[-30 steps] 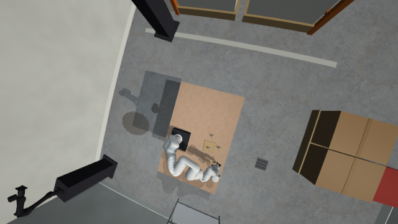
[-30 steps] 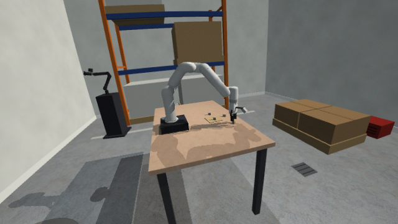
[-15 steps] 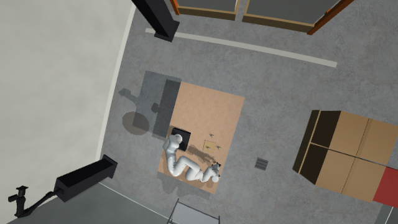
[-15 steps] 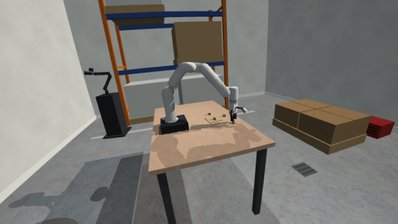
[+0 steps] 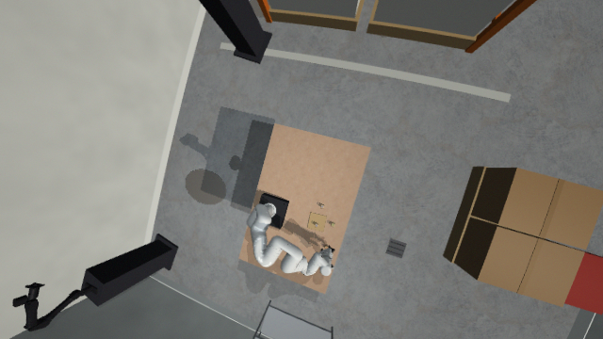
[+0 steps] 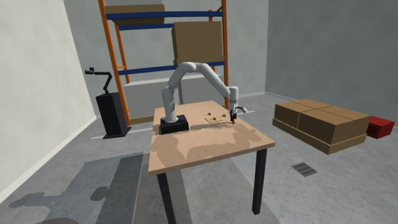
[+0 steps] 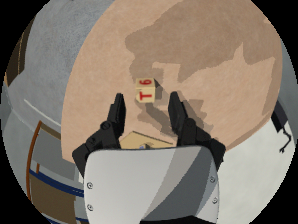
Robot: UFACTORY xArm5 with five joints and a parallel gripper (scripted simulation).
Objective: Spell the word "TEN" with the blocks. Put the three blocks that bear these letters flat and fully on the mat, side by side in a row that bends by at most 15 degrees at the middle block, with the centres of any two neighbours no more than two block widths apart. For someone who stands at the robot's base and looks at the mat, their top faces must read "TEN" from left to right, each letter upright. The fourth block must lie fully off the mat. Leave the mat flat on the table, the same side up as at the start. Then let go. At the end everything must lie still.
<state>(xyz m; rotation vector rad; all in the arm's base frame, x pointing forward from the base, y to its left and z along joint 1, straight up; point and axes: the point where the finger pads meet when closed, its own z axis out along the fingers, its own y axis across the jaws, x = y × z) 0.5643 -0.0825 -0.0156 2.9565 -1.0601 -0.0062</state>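
Wrist view gives me the lettered block point(image 7: 145, 90) between the two fingers as I look down past them, standing on the table point(image 5: 316, 155) point(image 6: 193, 155) point(image 7: 100, 75) off the mat point(image 5: 321, 217) point(image 6: 209, 119) point(image 7: 131, 141); one face bears a red T, the next a 6. The hand point(image 5: 331, 250) point(image 6: 233, 120) point(image 7: 146, 100) is partway open, with daylight on both sides of the block, so I count nothing gripped. I judge this to be the lining-up for a grasp. If the fingers come down off-centre, one could shove the block or tip it onto another face, and then the T wouldn't end up on top. A twisted grip could set the letter down crooked; too high a pinch could let it slip. One small block point(image 6: 214, 118) sits on the mat and two more, a far one point(image 5: 320, 204) point(image 6: 209, 114) and an outer one point(image 5: 332, 223) point(image 6: 224, 115), stand off it; I can't read their letters from here. A low swing across might clip one, or drag the thin mat. The table's pale wood carries patchy arm shadows that muddy my edges. Beyond it lie grey concrete, stacked cartons point(image 5: 532, 235) point(image 6: 336, 116) and an orange-posted rack point(image 6: 226, 46).

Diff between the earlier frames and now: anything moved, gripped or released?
Nothing visibly changed. The arm holds the same pose by the near table edge, and the mat and the three blocks on or around it sit where they did. Grip change can't be judged: the earlier views show the fingers too small.
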